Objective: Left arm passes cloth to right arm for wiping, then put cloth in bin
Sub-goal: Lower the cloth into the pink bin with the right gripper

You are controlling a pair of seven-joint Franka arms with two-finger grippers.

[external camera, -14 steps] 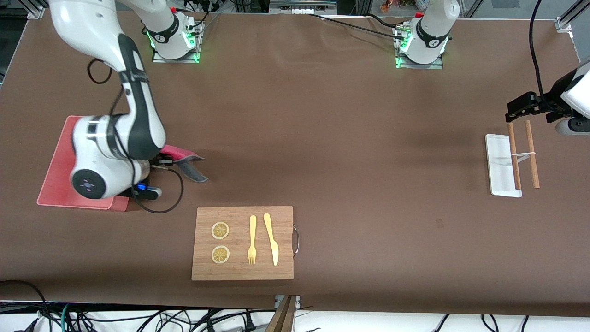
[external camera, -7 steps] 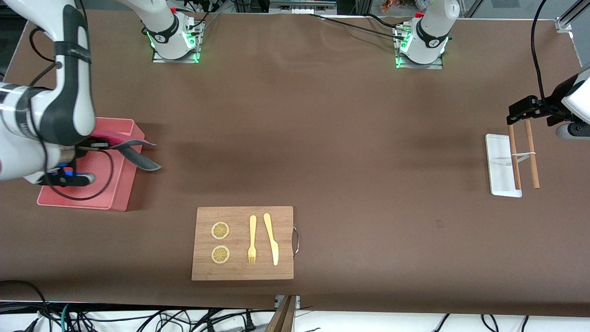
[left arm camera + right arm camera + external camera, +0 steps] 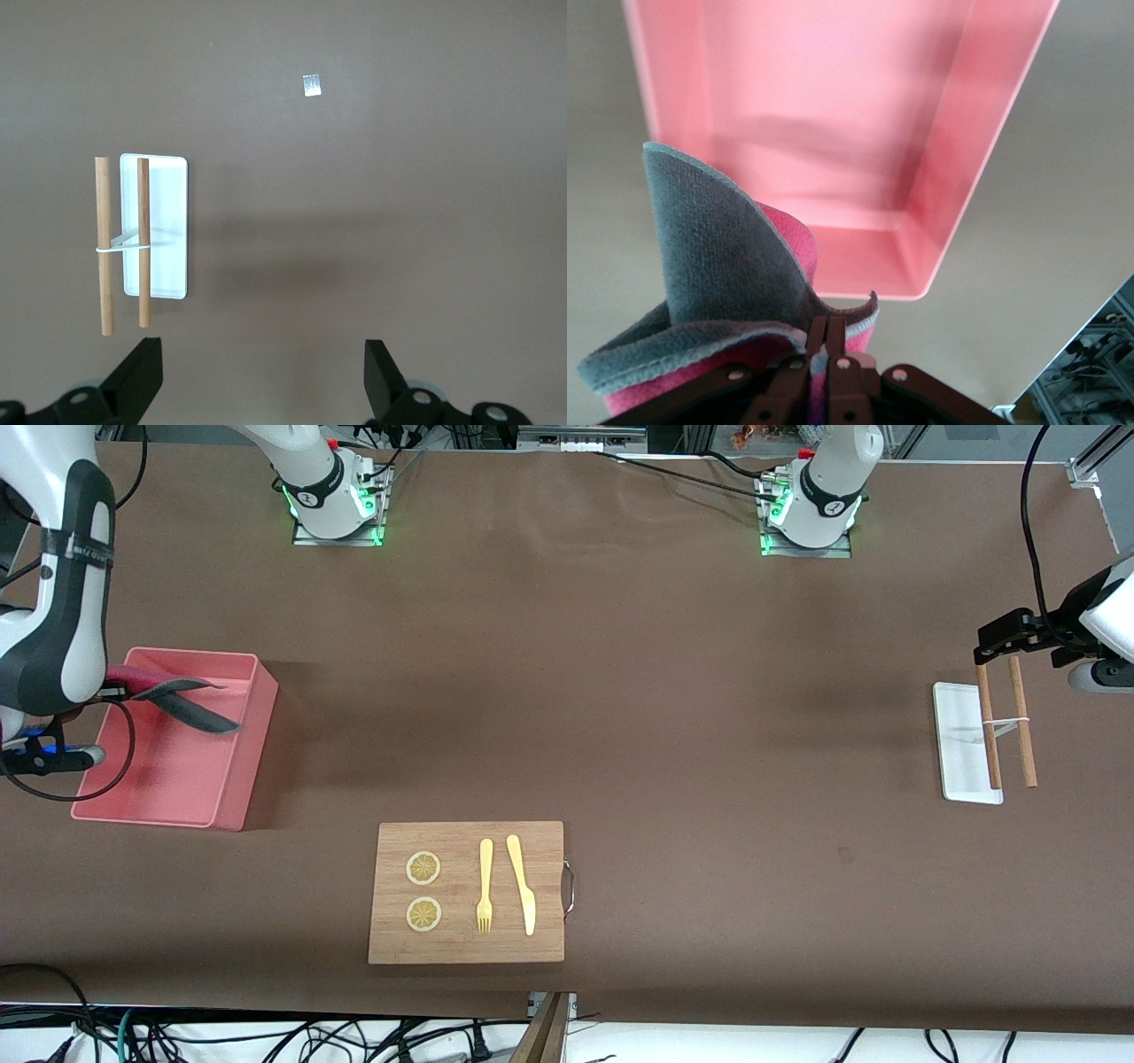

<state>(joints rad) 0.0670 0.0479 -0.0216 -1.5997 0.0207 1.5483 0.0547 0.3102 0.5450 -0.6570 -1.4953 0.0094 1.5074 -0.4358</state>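
Note:
The cloth, pink on one face and dark grey on the other, hangs in the air over the light pink bin at the right arm's end of the table. My right gripper is shut on the cloth's edge. In the right wrist view the shut gripper pinches the cloth above the open bin. My left gripper waits open and empty over the table at the left arm's end, beside the white tray; its open fingers frame bare table in the left wrist view.
A wooden cutting board with two lemon slices, a fork and a knife lies near the front edge. Two wooden sticks tied with a band run along one side of the white tray, which also shows in the left wrist view.
My right gripper has carried the cloth from beside the bin toward the right arm's end of the table; the cloth now hangs over the bin's inside. The left arm has barely moved.

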